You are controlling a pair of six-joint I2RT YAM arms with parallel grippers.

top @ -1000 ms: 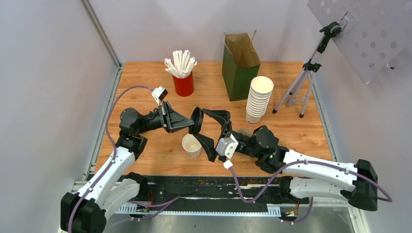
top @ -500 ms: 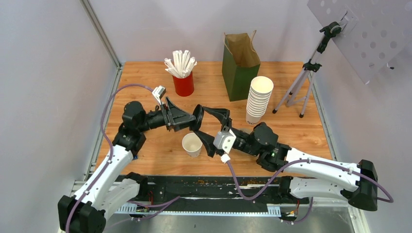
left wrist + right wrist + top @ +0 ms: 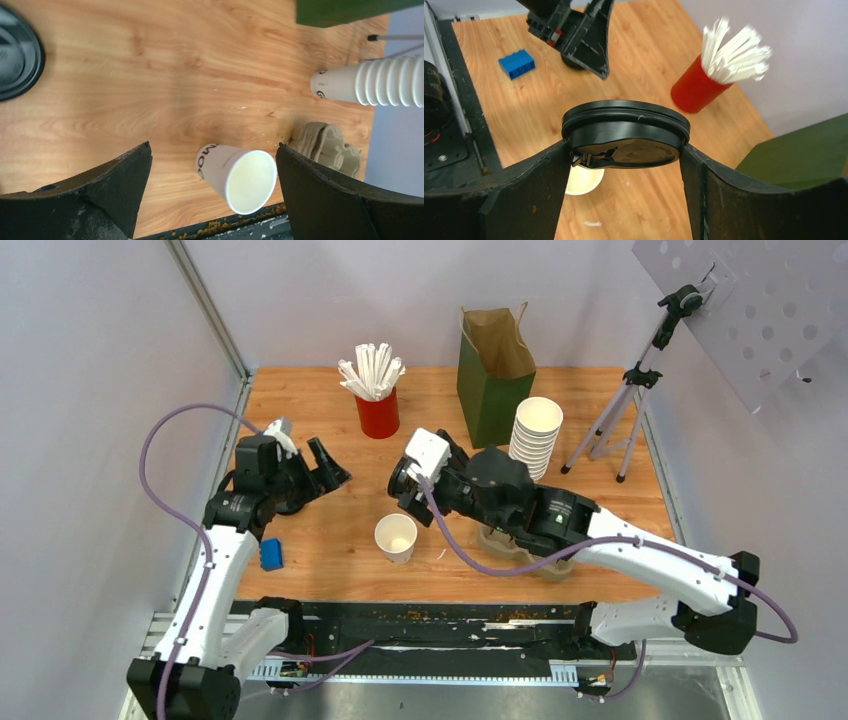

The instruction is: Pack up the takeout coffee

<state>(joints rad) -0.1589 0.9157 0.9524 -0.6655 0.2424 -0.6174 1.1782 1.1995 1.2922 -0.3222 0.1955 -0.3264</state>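
Okay, I've got the right gripper (image 3: 625,150) clamped on the black lid (image 3: 626,125). One finger is on each side of its rim, and the lid is up in the air, clear of the table (image 3: 320,570). The coffee cup (image 3: 396,538) stands upright and open-topped near the table's near edge, a little left of the middle. The lid isn't on it. From the right wrist view I see the cup's mouth peeking out below the lid, between the fingers, with a clear gap between the two.

My left gripper (image 3: 328,464) is spread wide with nothing in it. It hovers over the left side of the table and points toward the middle, well apart from the lid. Through its wrist camera the cup sits framed between the two fingers, not touched by either.

Near the far edge I see the red cup (image 3: 378,415) stuffed with white straws (image 3: 372,368). Next to it, toward the right, is the green paper bag (image 3: 492,390), upright with its mouth open. The stack of white cups (image 3: 531,445) is just right of the bag, and a small tripod (image 3: 620,415) stands by the right edge. A blue block (image 3: 271,554) lies by the left edge, close to the left arm. A moulded cardboard cup carrier (image 3: 327,150) sits to the right of the cup, partly hidden under my right arm.
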